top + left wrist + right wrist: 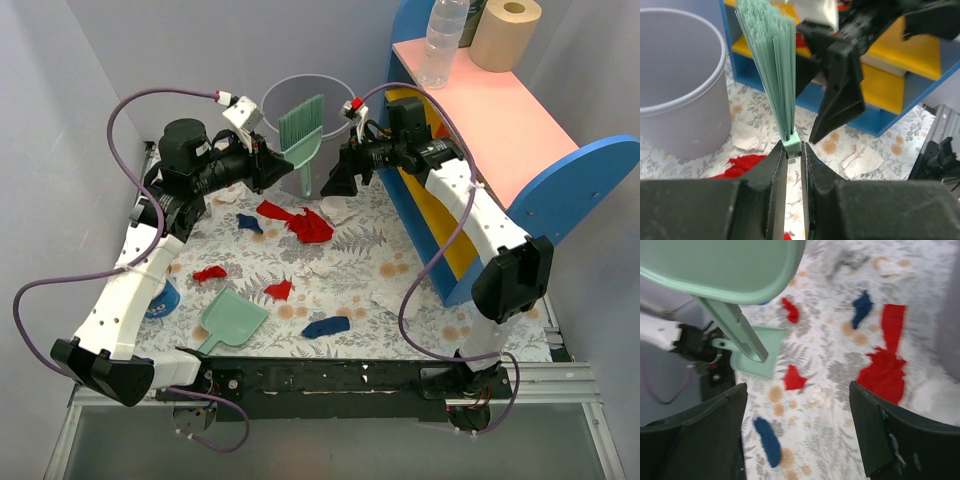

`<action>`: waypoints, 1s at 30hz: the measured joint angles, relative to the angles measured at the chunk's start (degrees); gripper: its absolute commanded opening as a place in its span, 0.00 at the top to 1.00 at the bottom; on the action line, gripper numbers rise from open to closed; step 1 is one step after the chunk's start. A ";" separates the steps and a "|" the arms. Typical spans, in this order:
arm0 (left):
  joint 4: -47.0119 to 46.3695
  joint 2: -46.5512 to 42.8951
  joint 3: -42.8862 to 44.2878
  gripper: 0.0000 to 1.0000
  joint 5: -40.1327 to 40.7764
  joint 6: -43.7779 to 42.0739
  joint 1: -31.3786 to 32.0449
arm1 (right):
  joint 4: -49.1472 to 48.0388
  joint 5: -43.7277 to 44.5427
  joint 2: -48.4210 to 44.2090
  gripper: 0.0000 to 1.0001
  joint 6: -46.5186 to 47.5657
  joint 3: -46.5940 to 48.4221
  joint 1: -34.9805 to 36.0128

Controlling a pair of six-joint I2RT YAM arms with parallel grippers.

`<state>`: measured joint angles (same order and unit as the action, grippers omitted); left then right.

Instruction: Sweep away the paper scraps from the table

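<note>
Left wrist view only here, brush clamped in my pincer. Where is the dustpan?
Observer: The dustpan lies flat on the table, near left side, nobody holding it.
Operator: Any scraps close to it?
Observer: A red scrap sits just right of its mouth.
Operator: Is the right pincer holding anything?
Observer: No, the right pincer is open and empty.
</note>
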<state>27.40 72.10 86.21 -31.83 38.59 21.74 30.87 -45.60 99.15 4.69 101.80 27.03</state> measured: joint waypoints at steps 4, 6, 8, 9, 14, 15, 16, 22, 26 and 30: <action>-0.92 0.76 2.40 1.00 -2.91 2.36 -0.02 | -5.57 -13.42 4.15 0.11 -7.80 0.44 -0.26; -0.92 1.14 2.71 1.00 -4.28 3.02 -0.02 | -9.57 -18.71 5.07 0.13 -11.52 0.13 -0.26; -0.92 1.70 2.82 1.00 -5.86 3.91 -0.02 | -13.35 -23.06 5.60 0.19 -15.02 0.09 -0.22; -0.90 1.92 2.82 1.00 -6.34 4.28 -0.02 | -14.86 -24.55 5.73 0.20 -16.15 0.09 -0.13; -1.40 2.80 2.82 1.00 -7.85 6.67 -0.02 | -24.46 -31.28 5.90 0.45 -22.69 -0.92 0.07; -1.81 2.82 2.82 1.00 -7.91 7.04 -0.02 | -26.03 -31.87 5.90 0.48 -23.61 -1.33 0.09; -2.34 2.86 2.82 1.00 -8.11 7.48 -0.04 | -27.45 -32.44 5.90 0.57 -24.72 -1.86 0.09; -3.23 3.50 2.89 0.34 -7.67 8.96 -0.35 | -33.48 -34.84 5.90 0.99 -27.91 -4.76 -0.31; -1.73 5.16 3.04 0.10 -4.59 5.60 -1.16 | -28.57 -31.85 5.22 0.99 -22.23 -4.46 -0.17; 1.81 5.27 3.56 0.04 -3.67 -1.09 -0.92 | -13.42 -22.84 5.03 0.99 -9.09 -1.97 0.02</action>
<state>29.21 77.36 89.78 -35.51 37.50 20.82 17.45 -68.45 104.18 -4.40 99.83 27.05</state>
